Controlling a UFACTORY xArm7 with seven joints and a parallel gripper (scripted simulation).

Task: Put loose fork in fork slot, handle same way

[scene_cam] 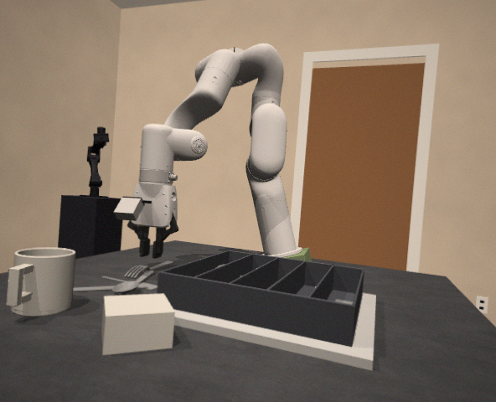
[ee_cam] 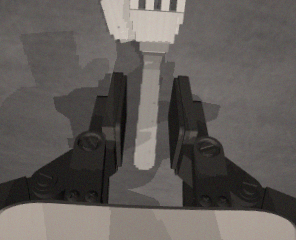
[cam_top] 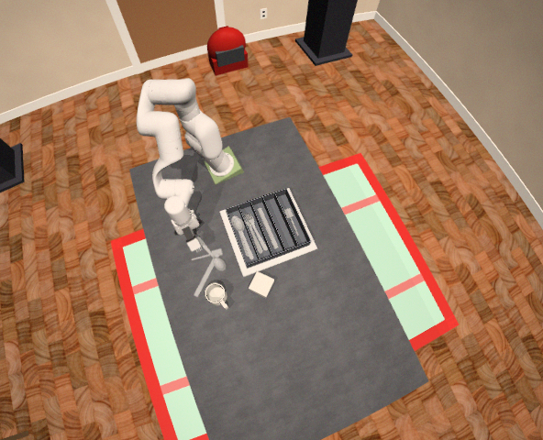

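Note:
The loose fork (cam_top: pixel 206 249) (scene_cam: pixel 142 270) (ee_cam: pixel 155 27) lies flat on the dark table left of the tray, with its handle pointing to the back of the table. My gripper (cam_top: pixel 194 244) (scene_cam: pixel 151 253) (ee_cam: pixel 148 95) hangs just above its handle. In the wrist view the two fingers stand on either side of the handle with a gap on each side, partly open and holding nothing. The dark cutlery tray (cam_top: pixel 298 216) (scene_cam: pixel 256 302) stands on a white mat. Forks (cam_top: pixel 249 223) lie in its second slot from the left.
A loose spoon (cam_top: pixel 219 262) (scene_cam: pixel 125 286) and knife (cam_top: pixel 205 279) (scene_cam: pixel 88 287) lie crossed beside the fork. A white mug (cam_top: pixel 214 293) (scene_cam: pixel 44 276) and a cream block (cam_top: pixel 261 284) (scene_cam: pixel 136 322) stand in front of them.

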